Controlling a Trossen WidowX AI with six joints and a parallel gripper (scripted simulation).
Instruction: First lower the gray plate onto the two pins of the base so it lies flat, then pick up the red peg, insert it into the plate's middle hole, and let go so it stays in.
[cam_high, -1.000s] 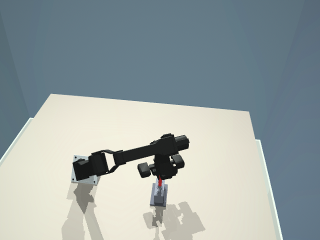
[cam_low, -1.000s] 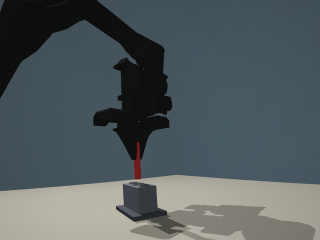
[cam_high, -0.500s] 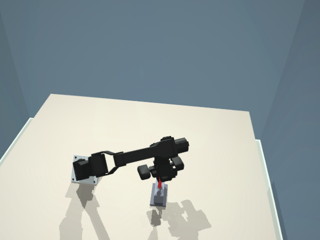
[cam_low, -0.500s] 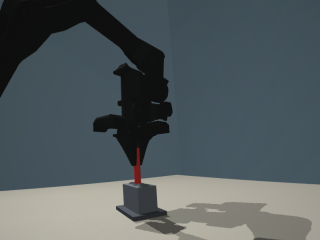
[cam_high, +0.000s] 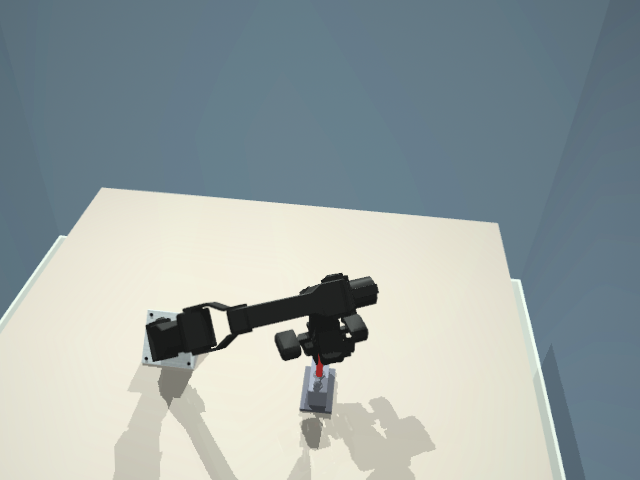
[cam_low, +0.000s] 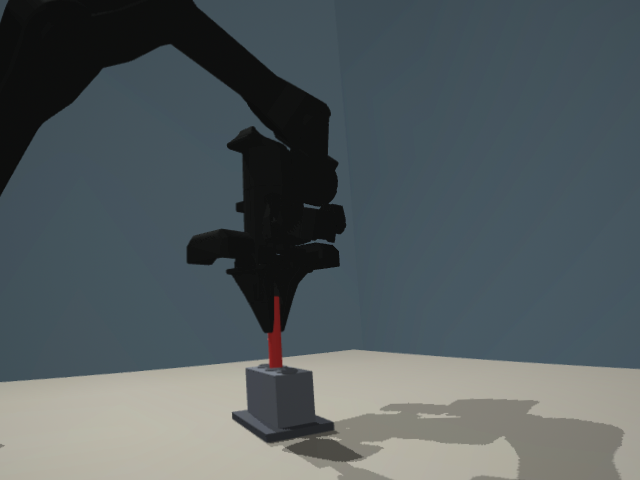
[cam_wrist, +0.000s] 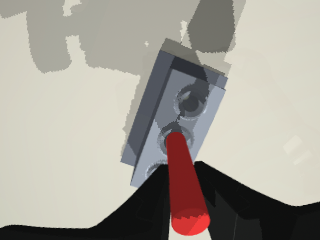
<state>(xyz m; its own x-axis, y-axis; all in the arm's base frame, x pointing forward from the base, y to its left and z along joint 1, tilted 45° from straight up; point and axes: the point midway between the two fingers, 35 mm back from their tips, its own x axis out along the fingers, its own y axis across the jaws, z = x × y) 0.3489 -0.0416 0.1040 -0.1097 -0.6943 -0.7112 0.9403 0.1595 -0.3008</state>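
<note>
Matt red peg (cam_low: 275, 351), matt gray plate (cam_low: 281, 392), matt black gripper (cam_low: 272, 326).

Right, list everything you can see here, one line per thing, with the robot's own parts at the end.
Red peg: one, red, upright in the claw, lower tip at the middle hole on the plate's top.
Gray plate: one, gray block, seated on the base.
Base: one, dark gray slab, flat on the table under the plate.
Table: one, cream, carrying everything.
Mount: one, light gray plate, under the arm's foot.
Arm: one, black, reaching over the plate.
Claw: one, black, pointing down, shut on the peg.
</note>
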